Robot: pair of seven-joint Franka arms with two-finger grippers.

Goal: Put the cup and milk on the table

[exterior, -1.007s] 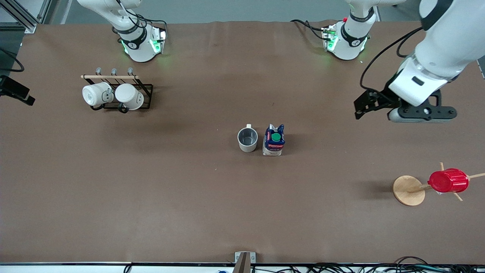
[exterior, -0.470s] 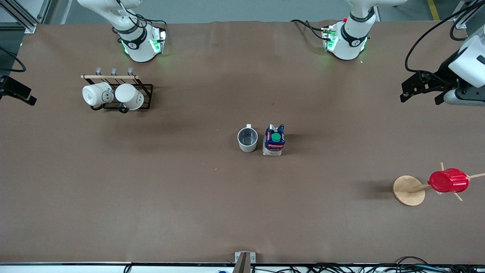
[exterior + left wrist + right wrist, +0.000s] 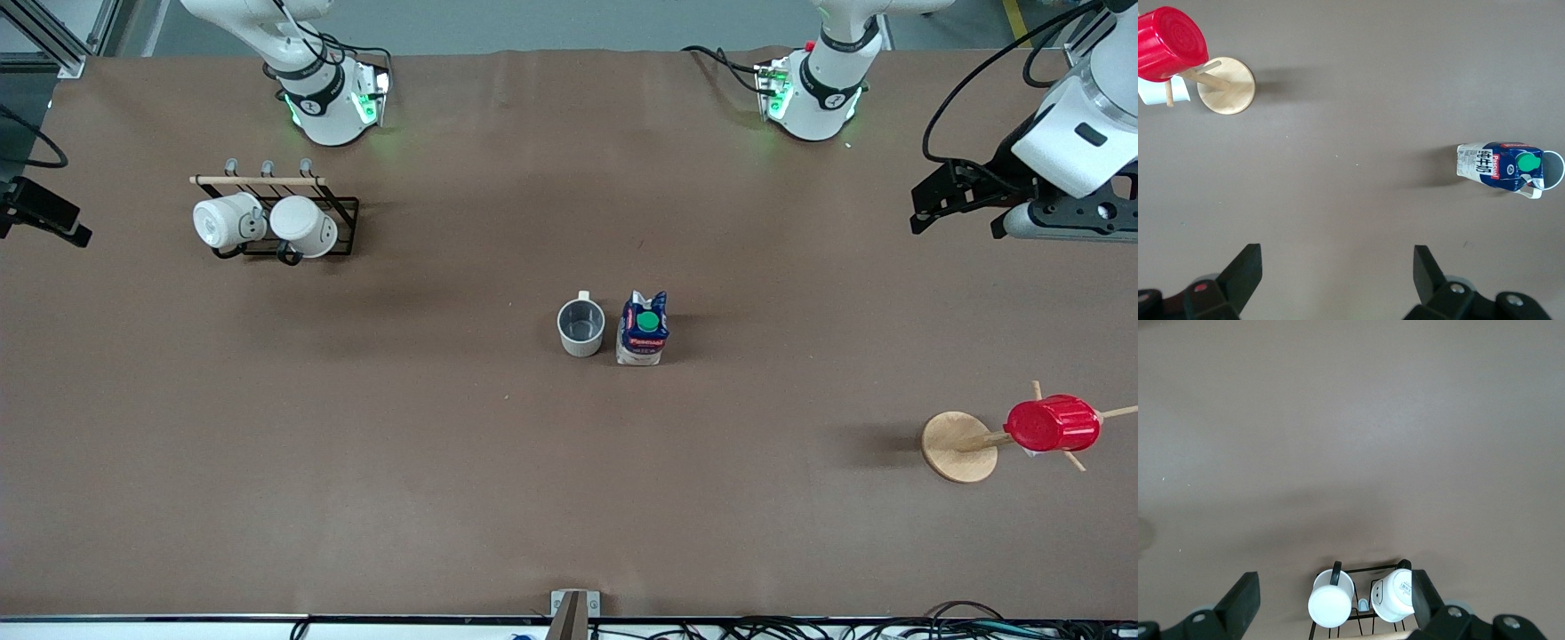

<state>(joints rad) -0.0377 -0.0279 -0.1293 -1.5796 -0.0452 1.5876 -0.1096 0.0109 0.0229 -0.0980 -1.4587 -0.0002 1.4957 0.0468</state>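
The cup [image 3: 581,327], a beige mug with a grey inside, stands upright in the middle of the brown table [image 3: 427,462]. The milk [image 3: 644,329], a blue and white carton with a green cap, stands right beside it toward the left arm's end. My left gripper [image 3: 955,231] is open and empty, up over the table near the left arm's end. Its wrist view shows the milk [image 3: 1498,167], the cup [image 3: 1554,167] partly hidden by the carton, and its open fingers [image 3: 1248,263]. My right gripper [image 3: 1335,583] is open and empty, at the very left edge of the front view.
A black wire rack [image 3: 342,213] holds two cream-white mugs [image 3: 227,222] [image 3: 304,226] near the right arm's base; they also show in the right wrist view [image 3: 1331,600]. A red ribbed cup [image 3: 1053,424] hangs on a wooden peg stand [image 3: 958,446] at the left arm's end.
My left gripper has moved away from the middle toward the left arm's end of the table, then eased slightly back. The cup and milk have not moved.
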